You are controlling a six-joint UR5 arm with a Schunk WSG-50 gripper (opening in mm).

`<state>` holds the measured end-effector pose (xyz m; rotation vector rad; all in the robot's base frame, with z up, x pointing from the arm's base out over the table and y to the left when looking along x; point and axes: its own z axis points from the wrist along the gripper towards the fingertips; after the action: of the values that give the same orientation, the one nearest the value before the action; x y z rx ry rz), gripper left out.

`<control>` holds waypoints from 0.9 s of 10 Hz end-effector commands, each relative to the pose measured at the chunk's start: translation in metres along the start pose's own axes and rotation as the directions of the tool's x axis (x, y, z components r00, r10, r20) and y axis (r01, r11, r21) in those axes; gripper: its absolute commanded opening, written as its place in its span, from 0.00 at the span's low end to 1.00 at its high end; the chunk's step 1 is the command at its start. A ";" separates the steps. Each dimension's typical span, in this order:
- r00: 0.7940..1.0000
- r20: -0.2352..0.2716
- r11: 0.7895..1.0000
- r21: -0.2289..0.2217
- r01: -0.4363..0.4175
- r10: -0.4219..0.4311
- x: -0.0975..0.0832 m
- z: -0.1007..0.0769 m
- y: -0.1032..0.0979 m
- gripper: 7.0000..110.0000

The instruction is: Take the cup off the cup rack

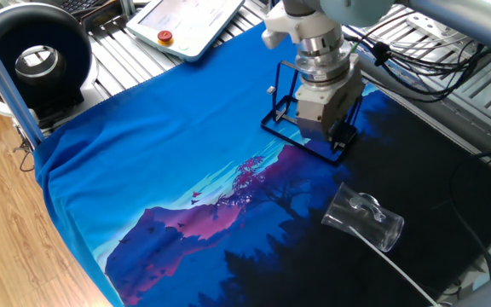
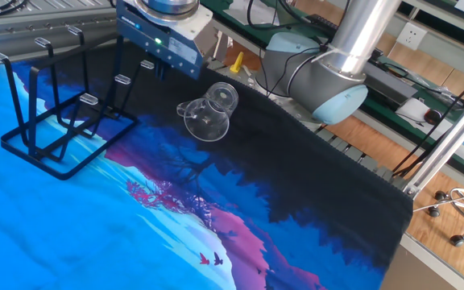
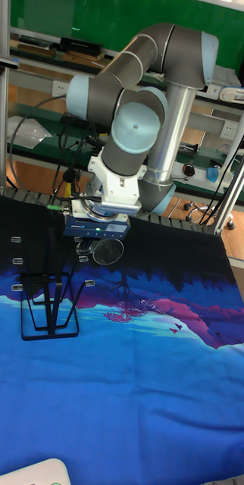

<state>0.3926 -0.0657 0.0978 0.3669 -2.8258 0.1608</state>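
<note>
Cup (image 1: 364, 218) lying loose on cloth (image 1: 169, 162), clear of rack (image 2: 59, 121); gripper (image 2: 161, 71) above, jaw state indiscernible; risk of rolling or snagging pegs.

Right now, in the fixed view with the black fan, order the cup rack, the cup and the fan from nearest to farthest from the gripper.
1. Cup rack: directly behind and beneath the gripper.
2. Cup: on its side on the dark cloth, nearer the camera.
3. Fan: far corner, off the cloth.

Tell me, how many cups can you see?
1. The cup lies on its side on the dark part of the cloth, off the cup rack.
</note>
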 end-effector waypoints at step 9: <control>0.911 0.411 0.982 -0.179 0.060 0.019 -0.102 -0.028 0.045 0.00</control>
<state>0.4428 -0.0245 0.0863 0.3686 -3.0532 -0.0476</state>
